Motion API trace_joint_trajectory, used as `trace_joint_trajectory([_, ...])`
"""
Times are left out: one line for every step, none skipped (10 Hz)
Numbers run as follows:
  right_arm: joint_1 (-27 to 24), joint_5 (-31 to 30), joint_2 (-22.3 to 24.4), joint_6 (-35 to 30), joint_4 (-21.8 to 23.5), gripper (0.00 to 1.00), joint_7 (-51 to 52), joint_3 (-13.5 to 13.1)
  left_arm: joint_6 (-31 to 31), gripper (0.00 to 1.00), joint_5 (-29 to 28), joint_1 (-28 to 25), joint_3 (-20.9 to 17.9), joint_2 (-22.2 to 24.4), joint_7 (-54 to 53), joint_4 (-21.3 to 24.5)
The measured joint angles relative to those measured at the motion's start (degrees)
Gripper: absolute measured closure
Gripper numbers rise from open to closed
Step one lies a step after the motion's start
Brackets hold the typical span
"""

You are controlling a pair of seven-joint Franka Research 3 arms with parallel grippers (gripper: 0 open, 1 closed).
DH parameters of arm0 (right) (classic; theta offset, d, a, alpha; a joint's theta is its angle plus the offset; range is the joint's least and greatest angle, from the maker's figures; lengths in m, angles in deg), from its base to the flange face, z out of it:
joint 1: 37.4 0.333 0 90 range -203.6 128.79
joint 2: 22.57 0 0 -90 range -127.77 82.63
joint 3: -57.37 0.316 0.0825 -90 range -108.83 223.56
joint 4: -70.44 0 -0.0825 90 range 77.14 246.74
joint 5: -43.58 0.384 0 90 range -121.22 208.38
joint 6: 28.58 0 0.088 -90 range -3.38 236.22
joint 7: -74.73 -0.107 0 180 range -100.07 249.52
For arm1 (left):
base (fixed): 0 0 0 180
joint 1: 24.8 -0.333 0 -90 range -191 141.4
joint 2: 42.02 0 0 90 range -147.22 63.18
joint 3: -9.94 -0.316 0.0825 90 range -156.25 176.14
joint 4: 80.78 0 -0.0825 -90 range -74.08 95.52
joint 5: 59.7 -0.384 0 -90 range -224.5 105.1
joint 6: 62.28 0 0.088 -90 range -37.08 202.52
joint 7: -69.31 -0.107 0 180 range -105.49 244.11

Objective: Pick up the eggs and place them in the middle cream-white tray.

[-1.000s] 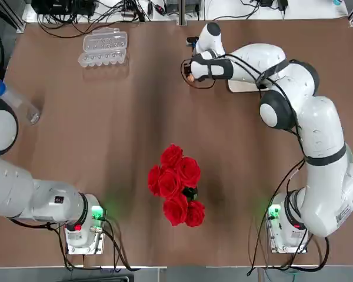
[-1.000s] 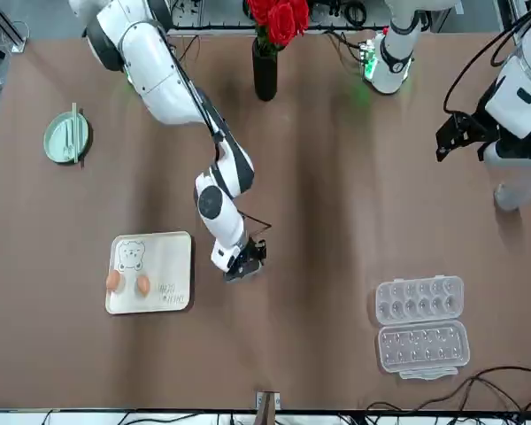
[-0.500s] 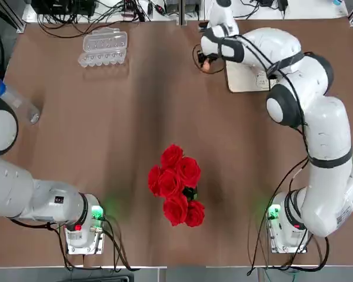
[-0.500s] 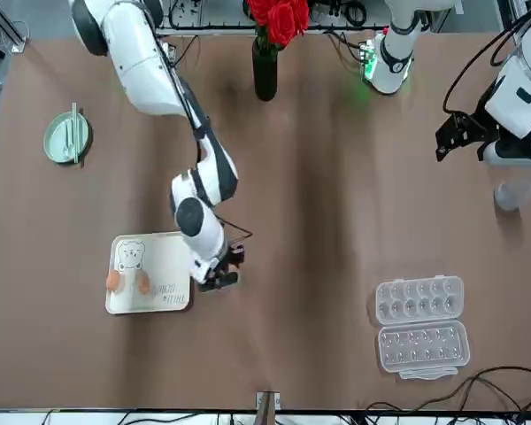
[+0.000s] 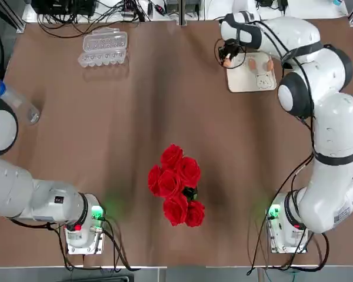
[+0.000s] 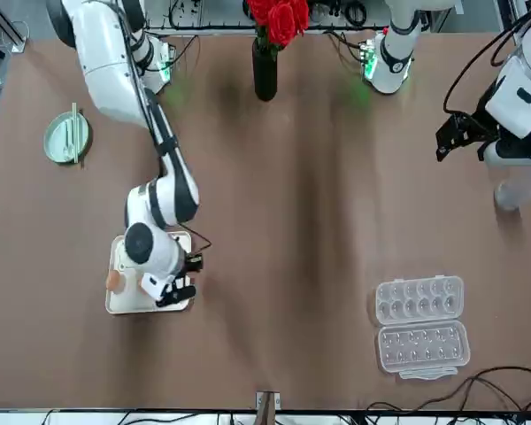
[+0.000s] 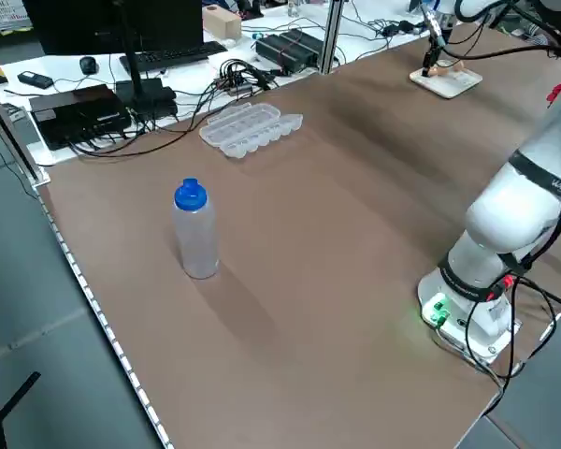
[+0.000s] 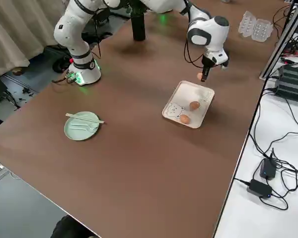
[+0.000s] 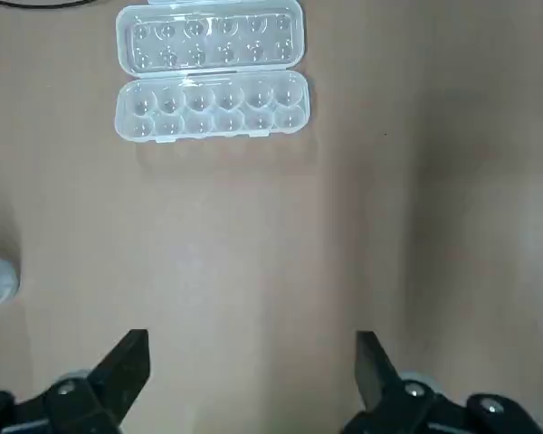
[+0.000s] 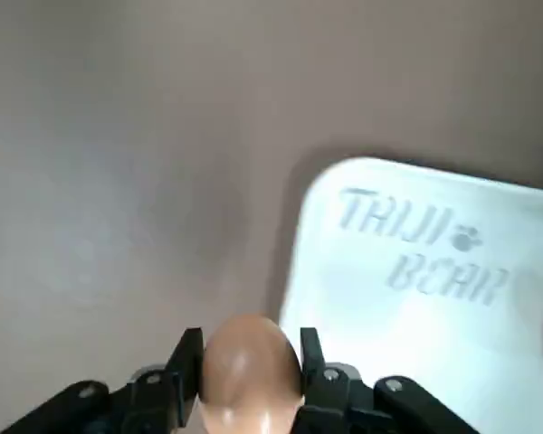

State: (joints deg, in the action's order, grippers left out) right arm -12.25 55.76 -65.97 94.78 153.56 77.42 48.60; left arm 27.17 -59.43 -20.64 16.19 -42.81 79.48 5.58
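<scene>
While your right gripper point(image 10: 249, 366) clamps egg 3 point(image 10: 247, 366) at the tray point(image 10: 416, 307) edge, carry it inward over the tray; left gripper point(image 9: 252, 366) idles open.

Two white robot arms with smooth, rounded glossy shells and dark grey bands at the joints. Each stands on a round base lit by a small green light; the left base also shows a red light. Black cables loop from the bases and run along the right arm's links. The right gripper point(image 10: 250, 375) and left gripper point(image 9: 252, 380) each have two black fingers, mounted with small silver screws.
</scene>
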Motion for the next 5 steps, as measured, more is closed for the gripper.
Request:
trace_joint_trajectory([-1.0, 0.0, 0.6, 2.3, 2.5, 0.52, 2.3, 0.0, 0.0, 0.0, 0.0, 0.0, 0.0, 0.0, 0.0, 0.0])
trace_joint_trajectory([-1.7, 0.0, 1.1, 5.3, 5.1, 0.52, 4.2, 0.0, 0.0, 0.0, 0.0, 0.0, 0.0, 0.0, 0.0, 0.0])
trace_joint_trajectory([-2.2, 0.0, 1.2, 8.1, 7.1, 0.52, 5.7, 0.0, 0.0, 0.0, 0.0, 0.0, 0.0, 0.0, 0.0, 0.0])
trace_joint_trajectory([-2.6, 0.0, 1.2, 10.0, 8.4, 0.52, 7.0, 0.0, 0.0, 0.0, 0.0, 0.0, 0.0, 0.0, 0.0, 0.0])
trace_joint_trajectory([-2.9, 0.0, 1.2, 10.8, 8.8, 0.52, 8.0, 0.0, 0.0, 0.0, 0.0, 0.0, 0.0, 0.0, 0.0, 0.0])
